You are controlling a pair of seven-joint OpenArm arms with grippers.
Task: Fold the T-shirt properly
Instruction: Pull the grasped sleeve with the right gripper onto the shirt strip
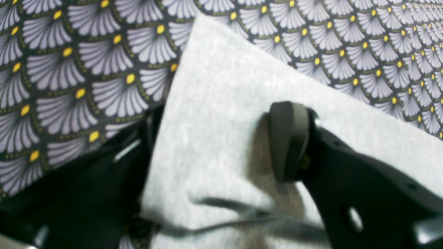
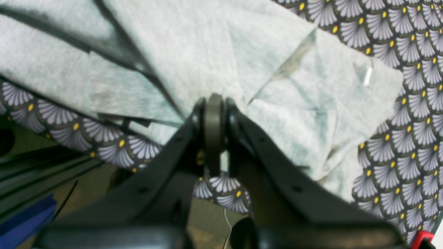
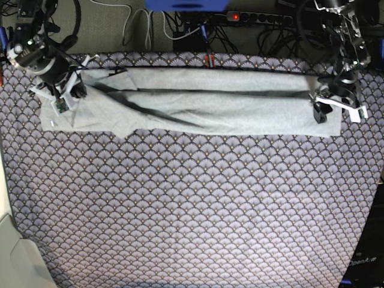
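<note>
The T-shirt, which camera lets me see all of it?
The base view. There the whole T-shirt shows, folded into a long band across the far side of the tablecloth. The left wrist view shows only one plain grey corner, and the right wrist view only a rumpled end near the table edge.

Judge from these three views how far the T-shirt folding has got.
Done: the T-shirt lies folded lengthwise into a long band on the tablecloth. In hand: the right gripper and left gripper are at its two ends. Left: folding the band crosswise into a compact stack.
</note>
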